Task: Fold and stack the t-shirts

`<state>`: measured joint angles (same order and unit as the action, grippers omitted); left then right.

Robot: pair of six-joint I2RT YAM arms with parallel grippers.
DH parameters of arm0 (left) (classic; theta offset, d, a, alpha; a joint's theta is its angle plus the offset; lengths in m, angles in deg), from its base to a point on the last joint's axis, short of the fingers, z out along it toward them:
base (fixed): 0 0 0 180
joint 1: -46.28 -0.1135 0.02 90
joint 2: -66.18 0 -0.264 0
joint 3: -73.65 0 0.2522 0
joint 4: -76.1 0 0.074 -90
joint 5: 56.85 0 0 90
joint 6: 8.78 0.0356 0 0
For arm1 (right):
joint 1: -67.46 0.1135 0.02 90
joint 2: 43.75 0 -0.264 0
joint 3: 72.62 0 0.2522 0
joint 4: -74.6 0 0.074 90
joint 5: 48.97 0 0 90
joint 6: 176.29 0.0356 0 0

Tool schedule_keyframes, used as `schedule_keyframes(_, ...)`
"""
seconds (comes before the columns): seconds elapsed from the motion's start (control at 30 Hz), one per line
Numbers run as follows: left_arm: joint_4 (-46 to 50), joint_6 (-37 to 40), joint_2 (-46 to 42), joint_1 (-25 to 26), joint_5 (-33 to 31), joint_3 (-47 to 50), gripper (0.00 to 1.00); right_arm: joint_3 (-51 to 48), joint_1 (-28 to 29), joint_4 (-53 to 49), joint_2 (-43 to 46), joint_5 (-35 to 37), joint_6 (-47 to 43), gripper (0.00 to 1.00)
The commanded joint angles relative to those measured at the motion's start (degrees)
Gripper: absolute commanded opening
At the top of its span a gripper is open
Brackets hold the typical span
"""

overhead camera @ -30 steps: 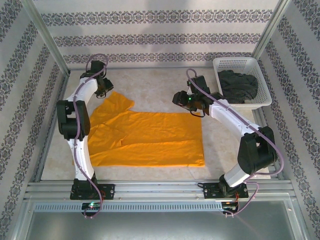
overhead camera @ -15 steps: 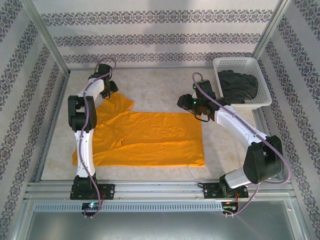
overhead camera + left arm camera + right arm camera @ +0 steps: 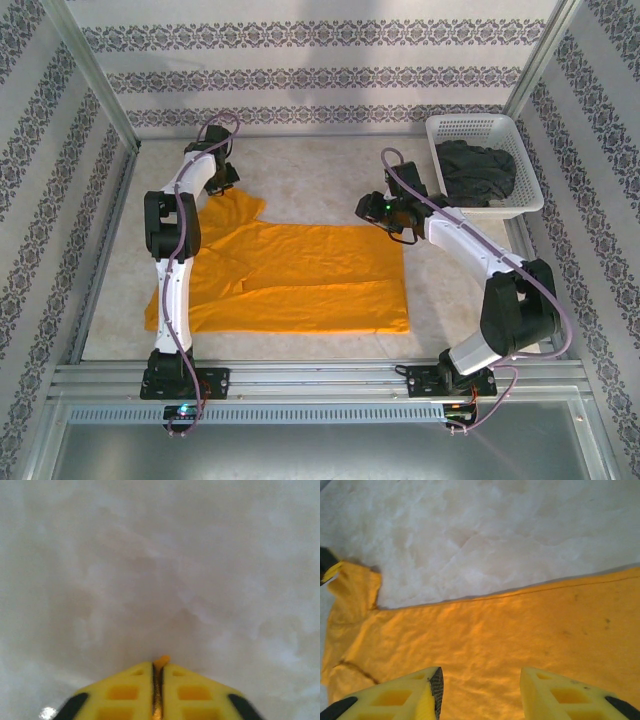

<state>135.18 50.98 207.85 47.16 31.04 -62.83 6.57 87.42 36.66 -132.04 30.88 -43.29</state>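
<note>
On the table (image 3: 310,165): orange t-shirt (image 3: 300,275), flat, long axis left-right. Left pincer (image 3: 159,666) closed, apparently on its far sleeve (orange sliver between jaws); right pincer (image 3: 480,677) agape over the far hem edge. Grey t-shirt (image 3: 478,170) in basket (image 3: 480,124).

Flat orange t-shirt (image 3: 300,275); grey t-shirt (image 3: 478,172) (seemingly) crumpled, far-right.

A: How much of the orange-yellow t-shirt (image 3: 161,661) shows at the left jaws?
B: Only a sliver pinched between their tips. The rest is hidden behind them, and the bench (image 3: 150,555) ahead is a blur.
A: And at the right jaws?
B: The shirt runs off the frame beside and below them. Beyond them, the bare bench shows past the shirt's far edge.
</note>
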Motion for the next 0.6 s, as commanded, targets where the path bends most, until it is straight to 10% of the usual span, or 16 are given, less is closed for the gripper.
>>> schedule_keyframes(0.0, 5.8, -0.3, -0.5, 0.7, 1.2, 0.6, 0.01, 1.9, -0.6, -3.3, -2.3, 8.9, 2.3, 0.46)
schedule_keyframes(0.17, 3.1, -2.2, -8.3, 1.3, 2.2, 5.5, 0.00, 6.9, -3.9, -12.7, -9.1, 18.6, 5.4, 0.46)
schedule_keyframes(0.57, -5.8, -7.5, -24.4, 1.9, 10.2, 26.1, 0.00, 20.2, -10.8, -17.0, -28.1, 9.9, -2.4, 0.40)
